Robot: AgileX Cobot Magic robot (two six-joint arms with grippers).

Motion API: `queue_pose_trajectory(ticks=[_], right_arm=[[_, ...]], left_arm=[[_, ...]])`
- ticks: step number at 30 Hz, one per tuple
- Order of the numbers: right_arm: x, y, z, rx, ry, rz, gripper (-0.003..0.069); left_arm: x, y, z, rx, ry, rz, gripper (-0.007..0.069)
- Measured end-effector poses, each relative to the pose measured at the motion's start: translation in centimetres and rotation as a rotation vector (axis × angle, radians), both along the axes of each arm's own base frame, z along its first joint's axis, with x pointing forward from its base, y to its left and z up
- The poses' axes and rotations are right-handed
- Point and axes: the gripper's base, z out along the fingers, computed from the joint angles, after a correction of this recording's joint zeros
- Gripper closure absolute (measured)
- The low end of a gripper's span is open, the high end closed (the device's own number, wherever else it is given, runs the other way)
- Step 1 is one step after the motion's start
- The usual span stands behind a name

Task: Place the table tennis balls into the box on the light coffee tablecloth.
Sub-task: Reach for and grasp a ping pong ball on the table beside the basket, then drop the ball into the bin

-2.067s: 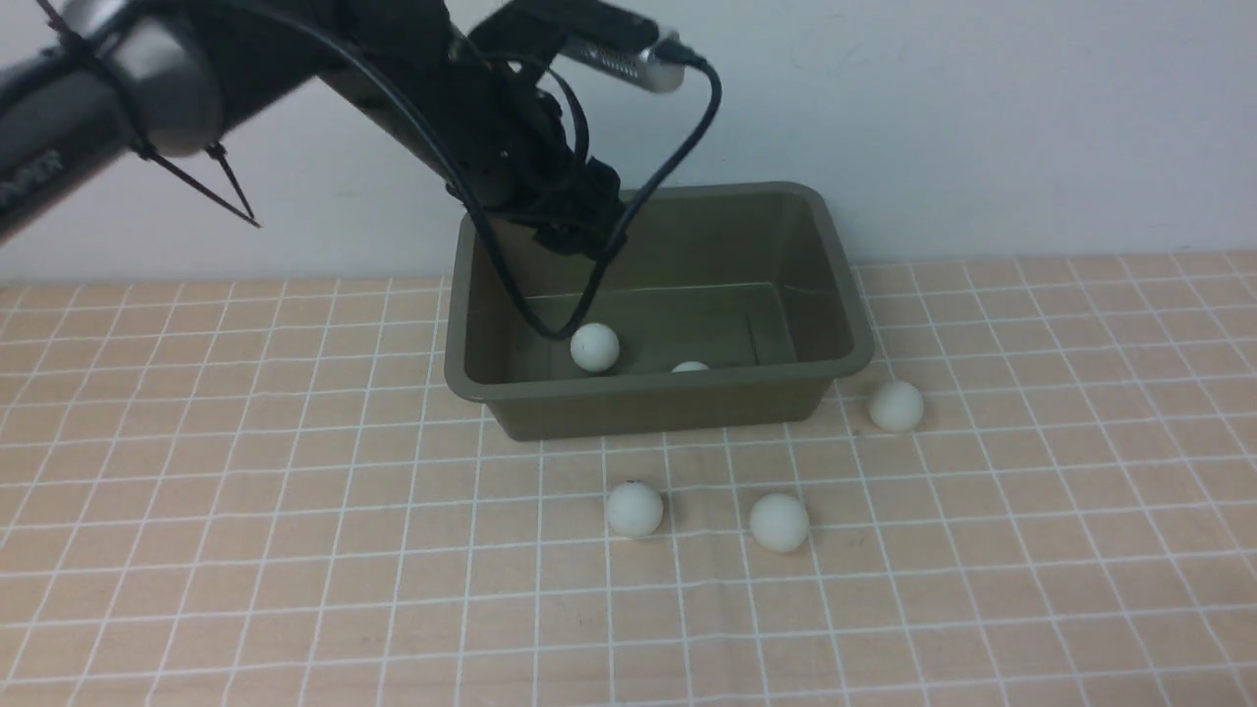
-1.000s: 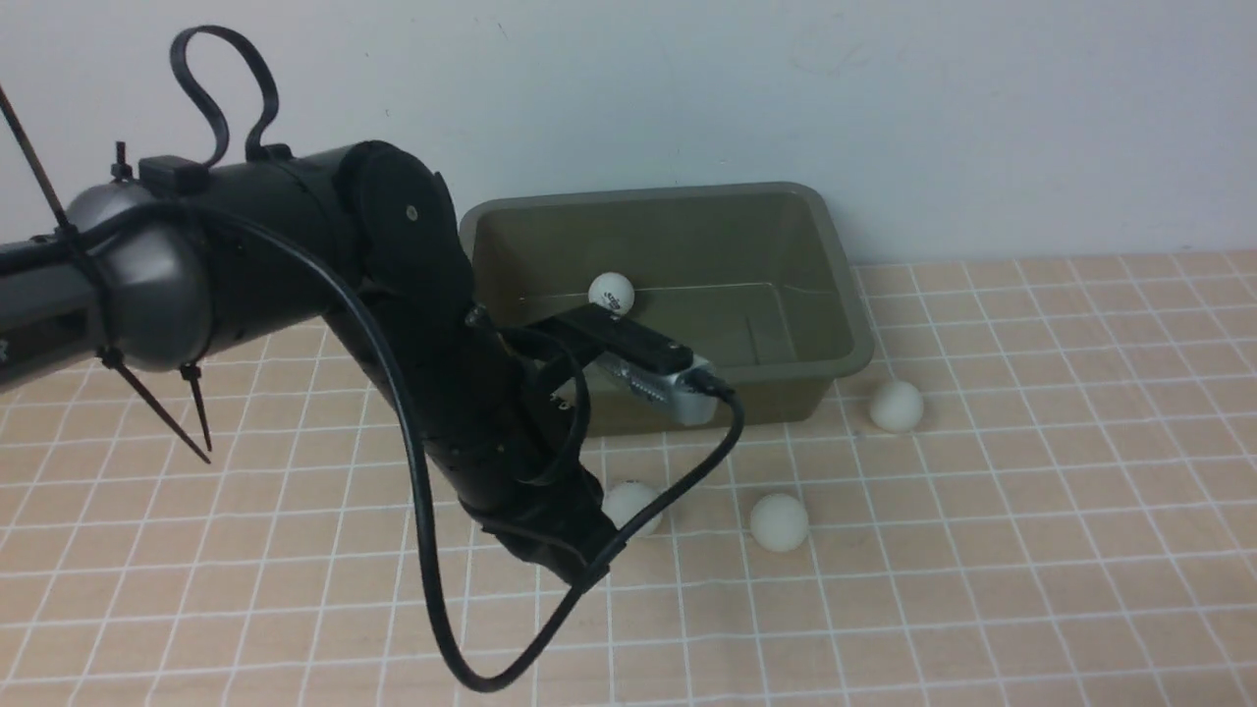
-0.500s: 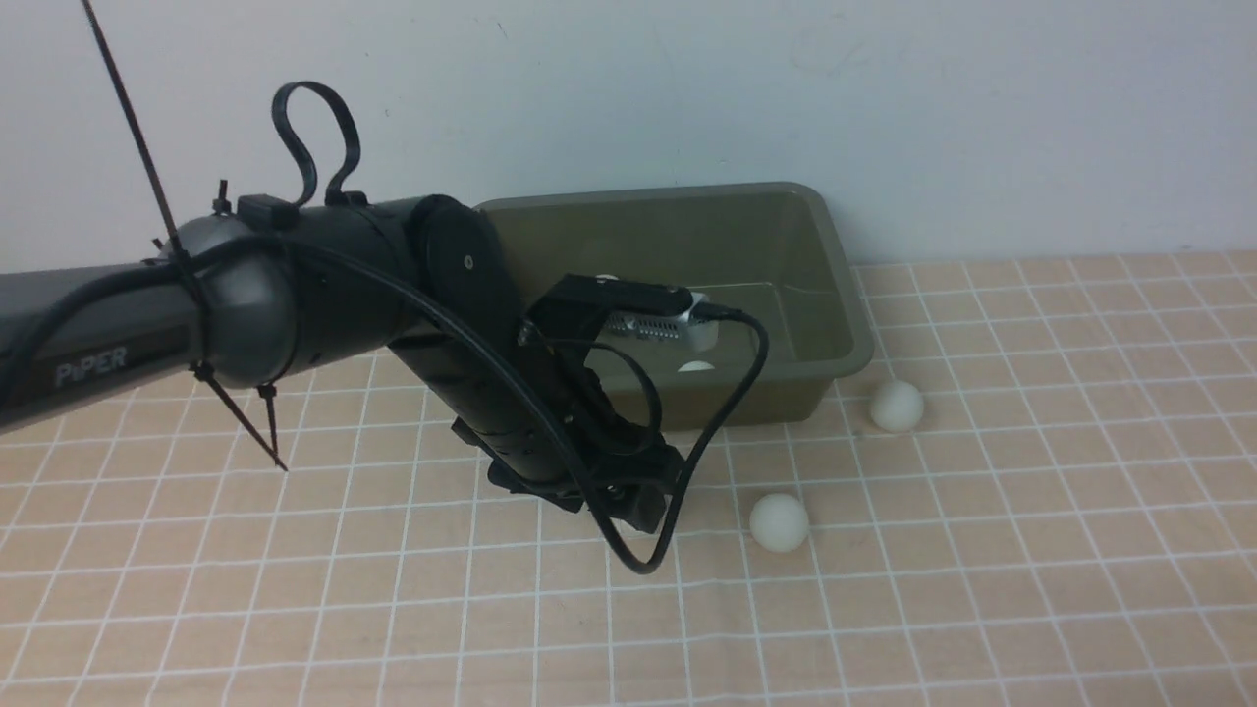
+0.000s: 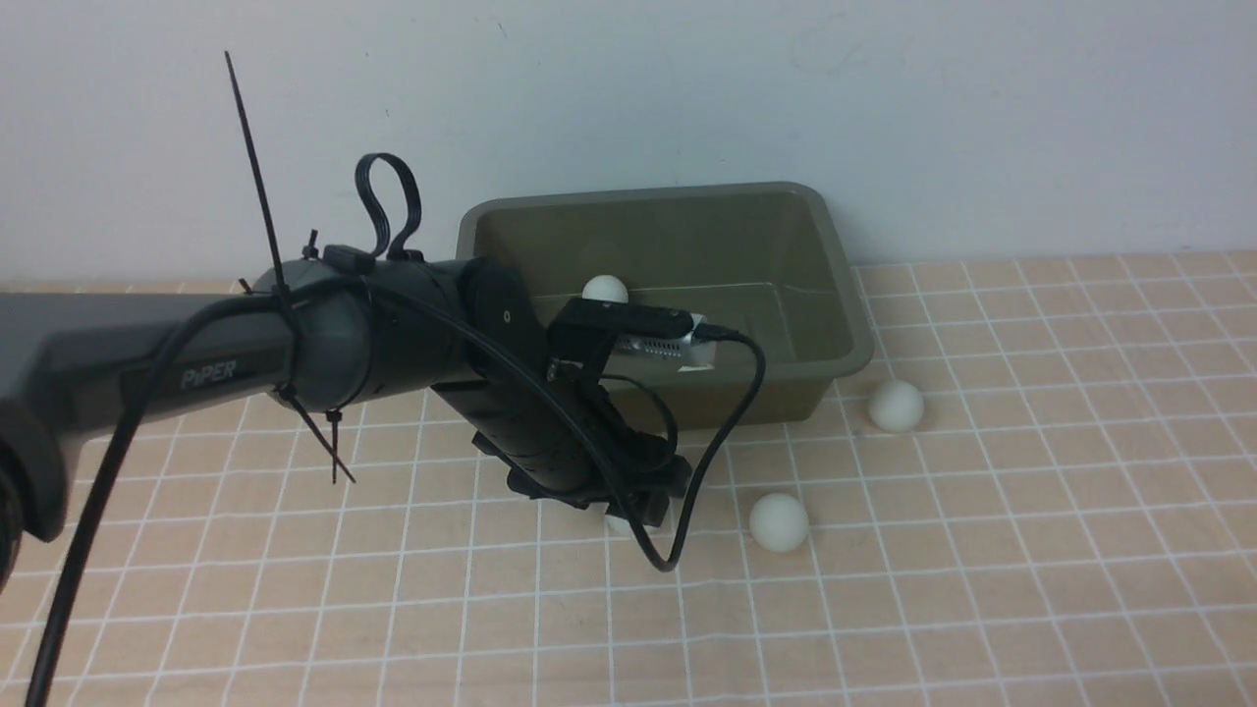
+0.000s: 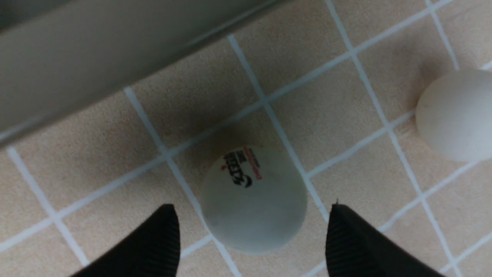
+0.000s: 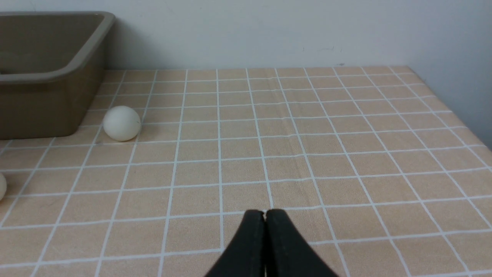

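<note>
The olive-green box [image 4: 852, 295] stands at the back of the light coffee tablecloth [image 4: 982, 589]. One table tennis ball [image 4: 605, 289] lies inside it by the far wall. My left gripper [image 4: 633, 511] is low over the cloth in front of the box. It is open, and its fingers stand either side of a white ball with a printed logo [image 5: 253, 200], apart from it. Two more balls rest on the cloth [image 4: 779, 520] [image 4: 896, 406]. My right gripper [image 6: 264, 212] is shut and empty, hovering over the cloth to the right.
The box's near wall [image 5: 77, 57] runs close behind the logo ball. A neighbouring ball [image 5: 457, 115] lies about two squares off. From the right wrist, a ball [image 6: 122, 123] sits beside the box corner [image 6: 57, 73]. A white wall backs the table.
My left arm came out of the box and down to the cloth in front of it. Its gripper stayed open and now straddles the logo ball. The ball inside the box rolled to the far wall.
</note>
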Motion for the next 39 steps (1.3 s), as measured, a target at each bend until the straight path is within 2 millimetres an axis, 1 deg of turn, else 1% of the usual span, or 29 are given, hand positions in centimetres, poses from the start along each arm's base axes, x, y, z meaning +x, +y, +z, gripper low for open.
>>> queue_pose_trajectory(ticks=[3,5,7,13,17,20,23,26,27,28,30,31,34,37,39], right_arm=[[0.0,0.0,0.0,0.000,0.000,0.000,0.0673],[0.0,0.0,0.0,0.000,0.000,0.000,0.0673],[0.0,0.0,0.0,0.000,0.000,0.000,0.0673],[0.0,0.0,0.0,0.000,0.000,0.000,0.0673],[0.0,0.0,0.0,0.000,0.000,0.000,0.0673],[0.0,0.0,0.0,0.000,0.000,0.000,0.0673],[0.0,0.0,0.0,0.000,0.000,0.000,0.0673],[0.0,0.0,0.0,0.000,0.000,0.000,0.0673],[0.0,0.0,0.0,0.000,0.000,0.000,0.0673],[0.0,0.0,0.0,0.000,0.000,0.000,0.0673],[0.0,0.0,0.0,0.000,0.000,0.000,0.0673],[0.0,0.0,0.0,0.000,0.000,0.000,0.0673],[0.0,0.0,0.0,-0.001,0.000,0.000,0.0673],[0.0,0.0,0.0,0.000,0.000,0.000,0.0673],[0.0,0.0,0.0,0.000,0.000,0.000,0.0673]], left_arm=[[0.1,-0.1,-0.6,0.008,-0.004,-0.020,0.0223],[0.1,-0.3,-0.8,0.010,-0.016,-0.032,0.0266],[0.1,-0.7,-0.8,0.013,-0.041,-0.059,0.0330],[-0.2,-1.1,-0.8,0.019,-0.058,-0.117,0.0326],[-0.7,-1.1,-0.7,0.025,-0.019,-0.141,0.0326],[-1.4,-0.9,0.4,0.025,0.009,-0.179,0.0326],[-2.5,-0.7,3.4,0.019,0.011,-0.274,0.0326],[-3.8,-0.5,7.0,-0.013,-0.014,-0.358,0.0326],[-3.8,-0.4,7.2,-0.016,-0.017,-0.362,0.0326],[-4.2,-0.4,8.6,-0.032,-0.046,-0.385,0.0326],[-4.4,-0.3,10.7,-0.049,-0.120,-0.420,0.0326],[-4.3,-0.3,11.5,-0.051,-0.164,-0.432,0.0326],[-3.2,-0.3,12.8,-0.051,-0.259,-0.411,0.0326],[-0.9,0.5,13.0,-0.048,-0.342,-0.327,0.0326],[0.6,1.2,12.8,-0.043,-0.382,-0.274,0.0326]])
